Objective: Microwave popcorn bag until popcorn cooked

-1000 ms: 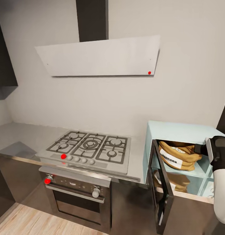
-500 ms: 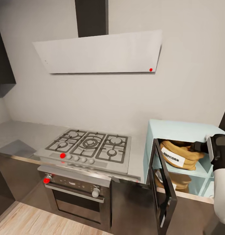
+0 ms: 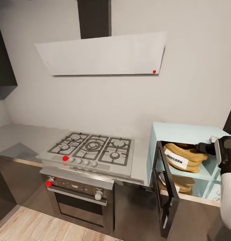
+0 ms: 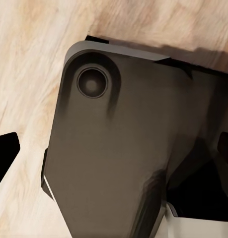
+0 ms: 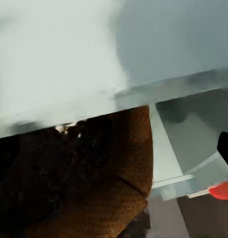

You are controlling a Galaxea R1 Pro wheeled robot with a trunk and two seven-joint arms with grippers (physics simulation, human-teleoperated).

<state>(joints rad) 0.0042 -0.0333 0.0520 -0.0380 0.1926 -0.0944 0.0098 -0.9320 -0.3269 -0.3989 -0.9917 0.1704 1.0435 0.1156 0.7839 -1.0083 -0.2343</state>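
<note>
The pale mint microwave point(image 3: 182, 131) stands on the grey countertop point(image 3: 24, 137) at the right, its dark glass door point(image 3: 165, 187) swung open toward me. The tan popcorn bag point(image 3: 182, 156) with its white label lies inside the cavity. My right gripper point(image 3: 202, 147) reaches into the opening from the right, right at the bag's rolled top. In the right wrist view the bag point(image 5: 118, 188) sits close in front of the gripper point(image 5: 114, 148), and one dark fingertip point(image 5: 226, 145) stands far out at the edge, so the jaws look open. My left gripper point(image 4: 114, 148) hangs open over the wooden floor.
A gas cooktop point(image 3: 92, 149) with red-marked knobs lies left of the microwave, above a built-in steel oven point(image 3: 78, 201). A white hood point(image 3: 102, 55) hangs on the wall. The open door juts out over the cabinet front. My own dark base point(image 4: 123, 148) lies under the left gripper.
The head view has shifted slightly. The bag has stayed about where it was in the microwave cavity, and so has my right wrist.
</note>
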